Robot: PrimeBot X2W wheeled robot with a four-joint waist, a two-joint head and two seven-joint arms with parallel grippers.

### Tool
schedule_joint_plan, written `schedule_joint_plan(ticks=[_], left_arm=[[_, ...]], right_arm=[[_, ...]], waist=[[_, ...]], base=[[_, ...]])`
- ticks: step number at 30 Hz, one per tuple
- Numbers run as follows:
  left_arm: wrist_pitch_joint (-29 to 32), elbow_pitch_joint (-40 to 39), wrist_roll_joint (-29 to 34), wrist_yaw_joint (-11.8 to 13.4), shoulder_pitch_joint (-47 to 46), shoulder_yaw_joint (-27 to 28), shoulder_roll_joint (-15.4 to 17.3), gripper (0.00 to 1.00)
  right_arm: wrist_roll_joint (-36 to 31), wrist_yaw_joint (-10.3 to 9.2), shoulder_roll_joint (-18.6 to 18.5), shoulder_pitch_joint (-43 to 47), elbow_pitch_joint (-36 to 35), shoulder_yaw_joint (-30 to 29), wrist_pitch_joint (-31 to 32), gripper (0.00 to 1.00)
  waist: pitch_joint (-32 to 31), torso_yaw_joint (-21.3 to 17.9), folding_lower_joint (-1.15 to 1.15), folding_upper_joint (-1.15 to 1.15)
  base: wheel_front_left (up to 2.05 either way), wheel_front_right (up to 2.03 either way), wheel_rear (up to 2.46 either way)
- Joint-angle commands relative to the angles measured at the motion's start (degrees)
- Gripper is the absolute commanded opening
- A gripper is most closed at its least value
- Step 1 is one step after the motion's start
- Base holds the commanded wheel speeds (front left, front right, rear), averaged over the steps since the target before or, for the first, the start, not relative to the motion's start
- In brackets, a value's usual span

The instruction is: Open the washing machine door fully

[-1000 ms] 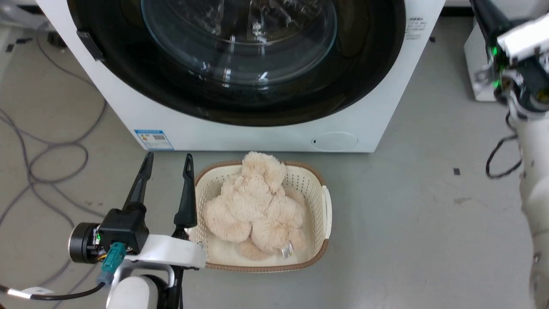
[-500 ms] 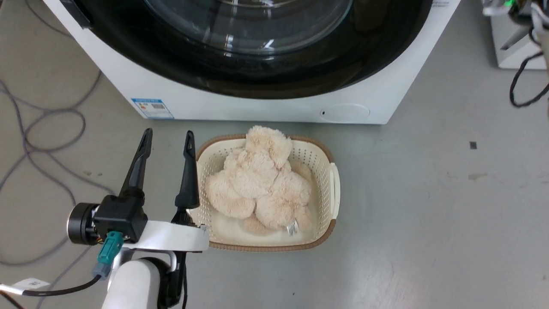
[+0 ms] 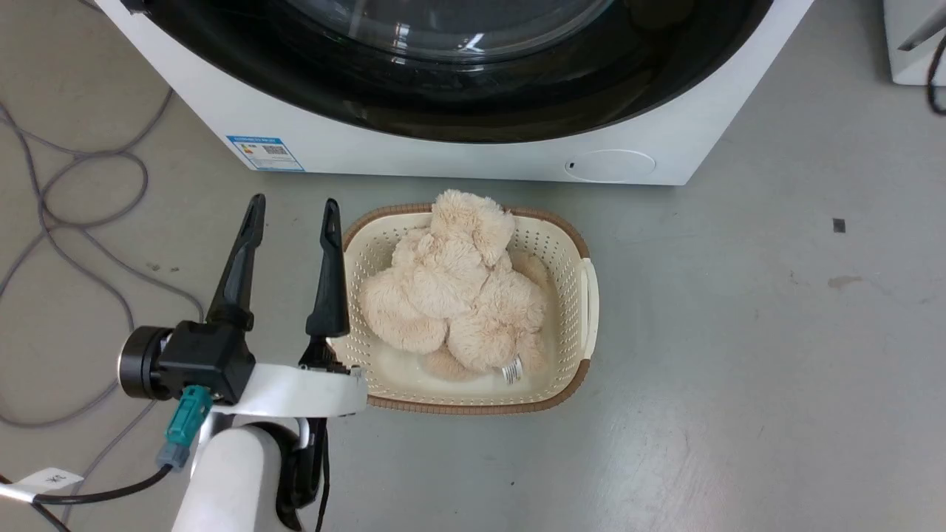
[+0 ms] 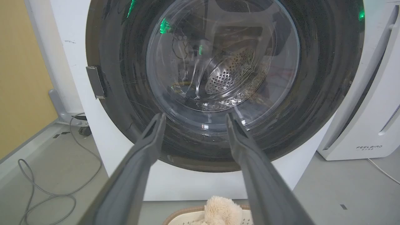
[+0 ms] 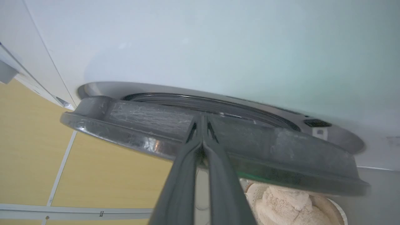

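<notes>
- the washing machine door (image 4: 315, 81) is a glossy black ring with a clear glass bowl (image 4: 193, 56) in its middle, and it covers most of the front of the washing machine (image 4: 103, 147).
- through the glass shows the perforated steel drum (image 4: 231, 72).
- a grey block (image 4: 95, 82) sits on the door's edge on the robot's left.
- in the right wrist view the door (image 5: 281, 147) is seen edge-on, and its rim stands a little off the grey recess in the white front (image 5: 218, 47).
- the right gripper (image 5: 202, 120) has its fingers pressed together tip to tip, with the tips at the door's rim. whether they touch it i cannot tell.
- the head view shows the door's lower arc (image 3: 458, 103), the blue sticker (image 3: 264, 153) at the machine's bottom left corner and a round cover (image 3: 610, 165) at the bottom right.
- the left gripper (image 3: 294, 201) is held wide and empty above the floor (image 3: 739, 369), apart from the machine, fingers pointing toward the door.
- a cream basket (image 3: 589, 295) stands on the floor before the machine, just to the right of the left gripper, with a fluffy beige plush toy (image 3: 451, 295) in it.
- grey cables (image 3: 66, 192) loop across the floor on the left.
- a white "feelbird" appliance (image 4: 368, 125) stands beside the machine on the right.
</notes>
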Motion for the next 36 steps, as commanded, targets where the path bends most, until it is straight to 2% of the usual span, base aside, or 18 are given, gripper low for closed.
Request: schedule_joint_plan(ticks=[1, 22, 36], left_arm=[[-0.40, 0.09, -0.42, -0.05, -1.01, 0.05, -0.25, 1.00], [-0.40, 1.71, -0.19, -0.73, -0.03, 0.22, -0.95, 1.00], [-0.40, 3.94, -0.02, -1.12, 1.81, -0.08, -1.13, 1.00]], right_arm=[[0.83, -0.03, 0.09, -1.35, 0.90, 0.65, 1.22, 0.00], [-0.79, -0.03, 0.78, 3.13, 0.17, 3.76, 8.50, 0.00], [0.64, -0.03, 1.57, 10.94, -4.34, 4.30, 13.77, 0.00]], waist=[[-0.08, 0.01, -0.01, 0.00], [-2.81, 0.07, -0.01, 0.00], [-7.64, -0.45, -0.01, 0.00]], base=[[0.00, 0.00, 0.00], [0.00, 0.00, 0.00], [0.00, 0.00, 0.00]])
